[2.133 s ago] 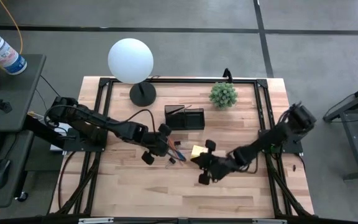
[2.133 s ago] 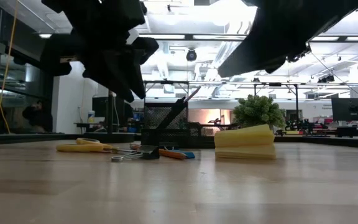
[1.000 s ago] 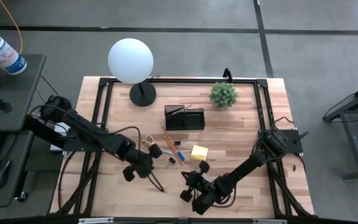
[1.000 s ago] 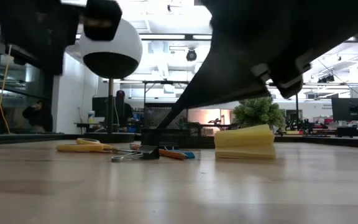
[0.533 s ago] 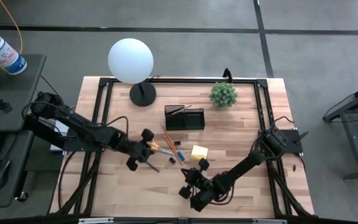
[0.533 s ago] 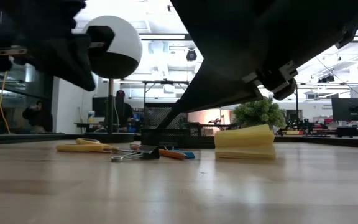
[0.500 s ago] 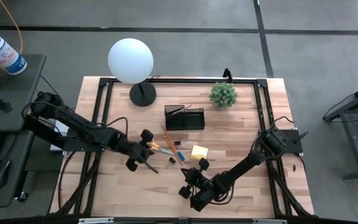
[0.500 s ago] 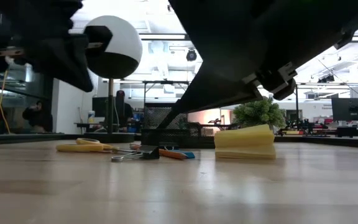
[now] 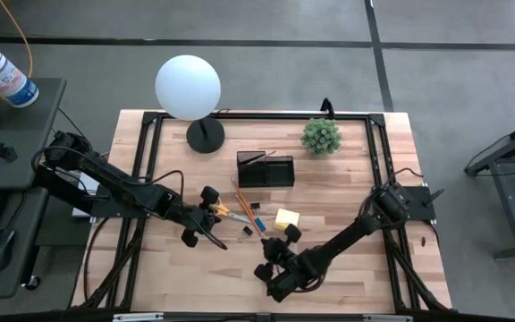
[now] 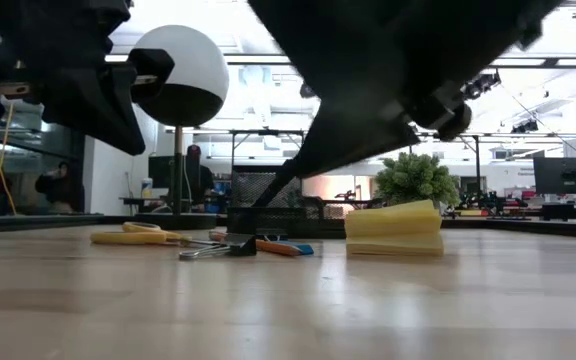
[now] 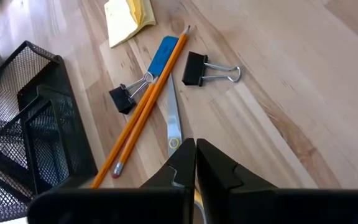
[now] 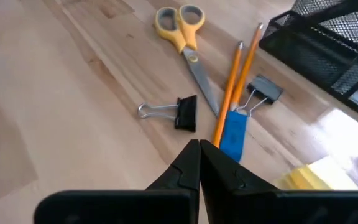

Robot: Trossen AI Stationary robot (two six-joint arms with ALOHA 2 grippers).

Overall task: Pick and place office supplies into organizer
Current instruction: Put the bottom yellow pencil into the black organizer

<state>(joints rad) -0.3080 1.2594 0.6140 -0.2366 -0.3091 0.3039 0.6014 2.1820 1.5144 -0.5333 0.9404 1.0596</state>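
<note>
Yellow-handled scissors (image 12: pixel 179 31), two orange pencils (image 12: pixel 235 81), a blue eraser (image 12: pixel 233 134), two black binder clips (image 12: pixel 176 112) (image 12: pixel 263 90) and a yellow sticky pad (image 9: pixel 286 217) lie flat on the wooden table. Just beyond them stands the black mesh organizer (image 9: pixel 265 168). My left gripper (image 11: pixel 195 155) hangs shut over the scissors' handles, which are hidden under it. My right gripper (image 12: pixel 199 155) is shut, above the table on the near side of the clip. Neither holds anything.
A white globe lamp (image 9: pixel 188 87) on a black base stands at the far left of the table, and a small green plant (image 9: pixel 321 136) at the far middle. Bare wood lies toward the near edge and to the right of the sticky pad.
My left gripper has moved toward the table's left side, rolling as it went, and now hangs over the scissors. The office supplies have not moved.
</note>
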